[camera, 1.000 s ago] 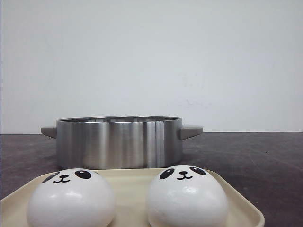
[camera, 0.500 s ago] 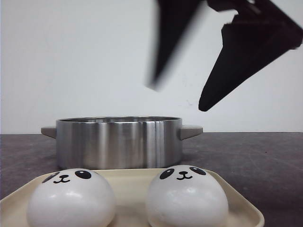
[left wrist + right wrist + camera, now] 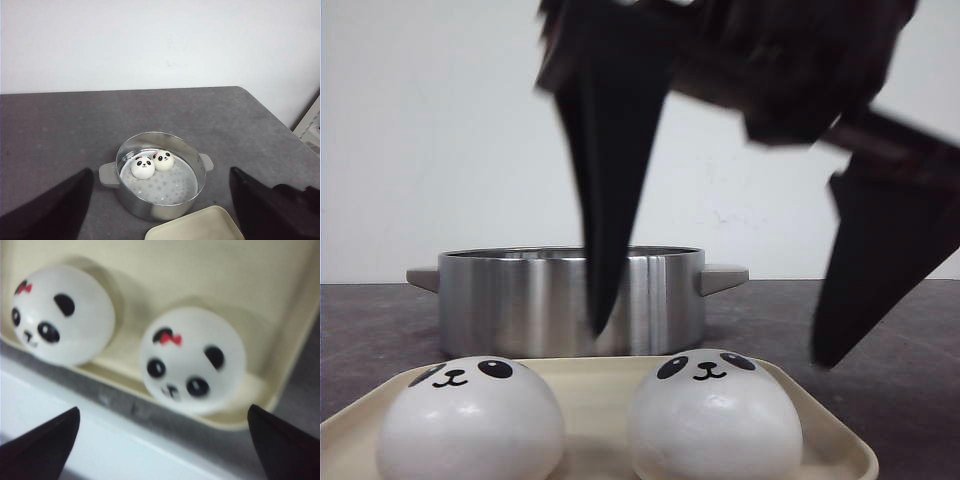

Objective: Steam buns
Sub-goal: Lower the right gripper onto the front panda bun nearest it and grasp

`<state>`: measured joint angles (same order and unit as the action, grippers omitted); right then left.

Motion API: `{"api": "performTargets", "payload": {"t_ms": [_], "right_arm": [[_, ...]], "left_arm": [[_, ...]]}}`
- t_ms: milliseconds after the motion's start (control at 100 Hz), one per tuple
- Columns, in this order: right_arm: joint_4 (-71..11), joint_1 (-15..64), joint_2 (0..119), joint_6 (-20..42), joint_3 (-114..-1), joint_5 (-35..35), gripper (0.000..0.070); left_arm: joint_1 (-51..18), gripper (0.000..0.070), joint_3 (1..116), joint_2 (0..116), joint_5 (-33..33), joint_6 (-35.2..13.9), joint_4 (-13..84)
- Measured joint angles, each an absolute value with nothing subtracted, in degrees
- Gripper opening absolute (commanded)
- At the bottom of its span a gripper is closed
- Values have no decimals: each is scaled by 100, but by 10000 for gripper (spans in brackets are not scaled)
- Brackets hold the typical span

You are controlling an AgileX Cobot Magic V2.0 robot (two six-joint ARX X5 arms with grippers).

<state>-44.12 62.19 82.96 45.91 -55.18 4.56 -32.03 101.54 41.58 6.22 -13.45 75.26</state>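
Steel pot [image 3: 160, 182] holds 2 buns [image 3: 152, 163] on its perforated floor, and 2 more buns [image 3: 590, 415] wait on the cream tray [image 3: 600, 385] in front of it. The right gripper [image 3: 715, 345], higher up in the front view 1 second ago, now comes down over the right bun [image 3: 713, 415], fingers [image 3: 610, 200] wide apart. Probably the third pick begins. The left gripper [image 3: 160, 210] hangs high, fingers spread and empty.
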Motion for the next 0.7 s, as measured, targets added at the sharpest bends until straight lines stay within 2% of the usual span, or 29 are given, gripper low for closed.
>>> {"api": "performTargets", "payload": {"t_ms": [190, 340, 370, 450, 480, 700], "right_arm": [[-4145, 6213, 8844, 4591, -5518, 425, 541], [-4239, 6215, 9159, 4589, -5518, 47, 525], [-4235, 6215, 9166, 4589, -5518, -34, 492], [-4163, 6213, 9166, 4589, -5518, -187, 315], [-4130, 6215, 9166, 4589, -5518, -224, 282], [-3841, 6171, 9166, 4584, -5518, -281, 280]], "left_arm": [[-3203, 514, 10154, 4158, 622, -1345, 7544], [-3203, 514, 10154, 4158, 615, -1345, 7588], [-3203, 514, 10156, 4158, 615, -1345, 7588], [-3201, 514, 10156, 4158, 615, -1345, 7588], [-3203, 514, 10156, 4158, 615, -1345, 7588], [-3203, 514, 10154, 4158, 615, -1345, 7550]]}}
